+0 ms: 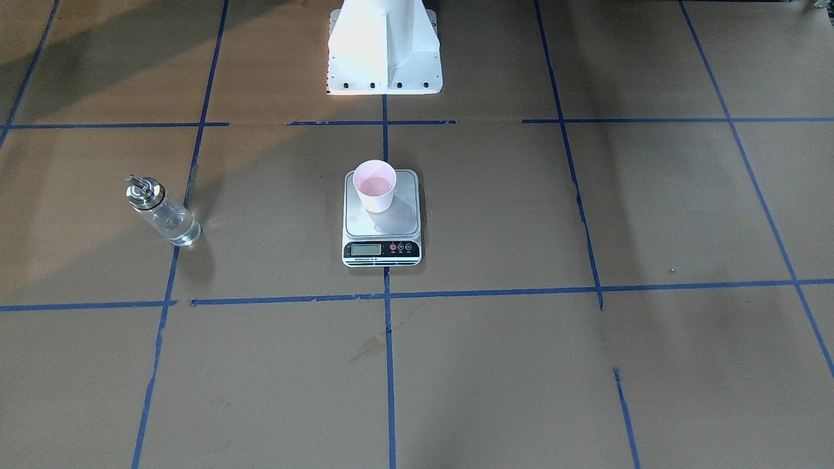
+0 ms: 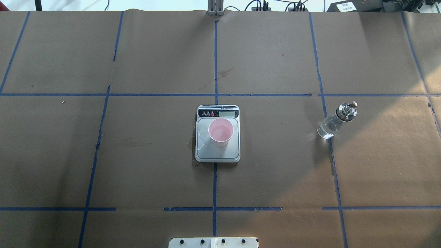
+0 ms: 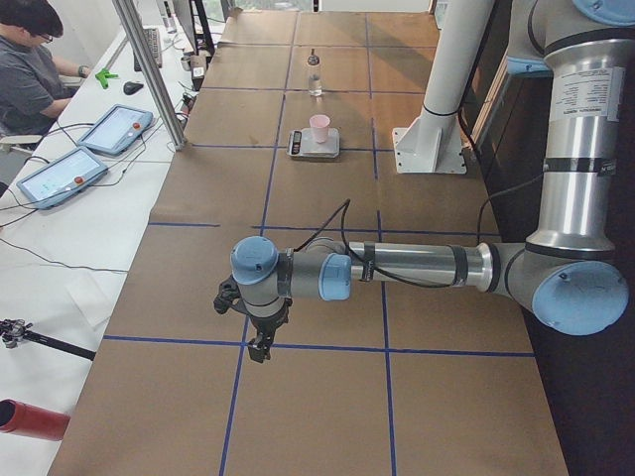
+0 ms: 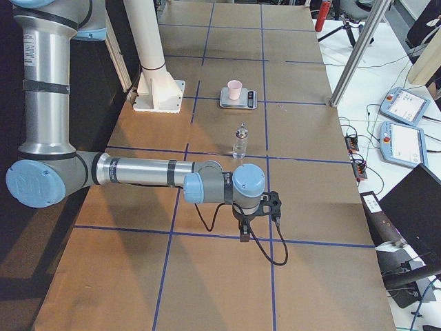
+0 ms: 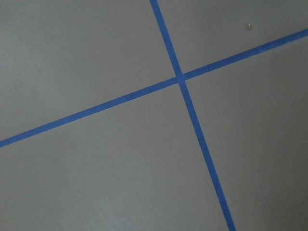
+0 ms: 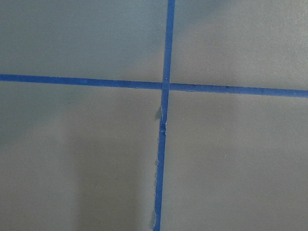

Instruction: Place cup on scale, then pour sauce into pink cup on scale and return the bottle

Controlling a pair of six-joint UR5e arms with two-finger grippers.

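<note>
The pink cup (image 1: 374,185) stands upright on the scale (image 1: 399,223) at the table's middle, at about the middle of the platform; it also shows in the overhead view (image 2: 221,132). The clear glass bottle (image 2: 336,120) with metal collar and spout stands upright on the robot's right, apart from the scale, with clear sauce in its lower part. My left gripper (image 3: 260,347) and right gripper (image 4: 244,234) hang near the table's two ends, far from these things. They show only in the side views, so I cannot tell whether they are open or shut. Both wrist views show only taped paper.
Brown paper with a blue tape grid (image 2: 215,69) covers the table. The white robot pedestal (image 1: 384,52) stands behind the scale. A small wet-looking patch (image 2: 190,144) lies beside the scale. An operator (image 3: 30,69) and tablets (image 3: 109,129) are at a side bench.
</note>
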